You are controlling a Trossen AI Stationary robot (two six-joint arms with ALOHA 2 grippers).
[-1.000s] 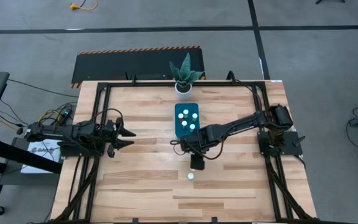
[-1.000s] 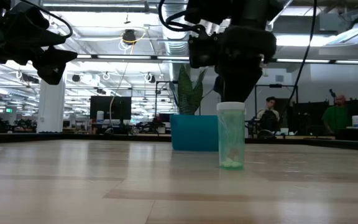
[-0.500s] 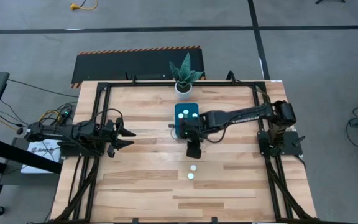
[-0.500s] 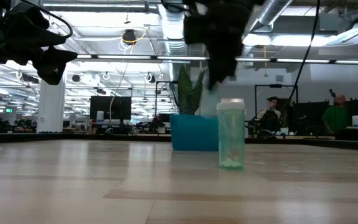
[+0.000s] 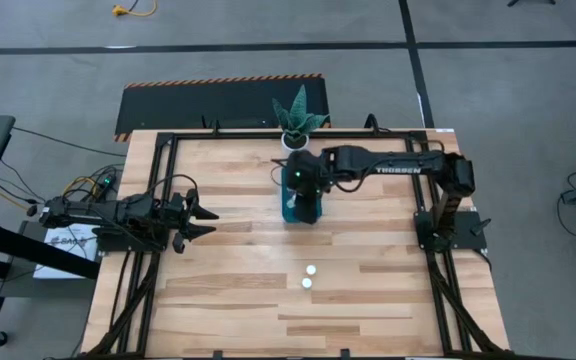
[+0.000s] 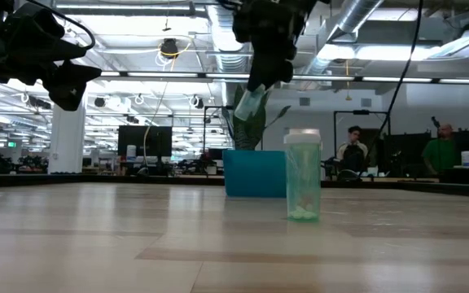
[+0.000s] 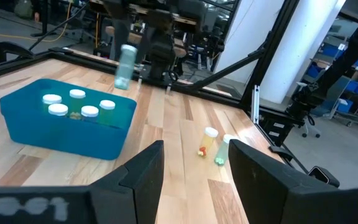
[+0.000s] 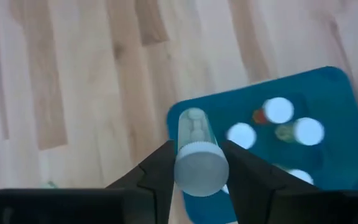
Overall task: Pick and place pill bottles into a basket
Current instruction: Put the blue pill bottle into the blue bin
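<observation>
My right gripper hangs above the near end of the teal basket, shut on a pill bottle with a white cap. Several white-capped bottles stand inside the basket. Two more pill bottles stand on their bases on the wood nearer the front edge; the low view shows one upright. At the table's left, my left gripper is open and level, with nothing between its fingers. My right gripper pinches the bottle between its two fingers at the cap end. The fingers slant down from above and lie along the bottle, whose base points out past the fingertips. The bottle hangs tilted, clear of the basket and the table.
A white pot with a green plant stands just beyond the basket's far end. A black frame runs around the tabletop. Bare wood lies left and right of the two standing bottles.
My right gripper has risen from beside the standing bottles and gone toward the table's far edge, carrying one bottle up off the wood. It now hangs over the basket's near end, and the bottle has tipped from upright to tilted. Two bottles stay where they stood.
</observation>
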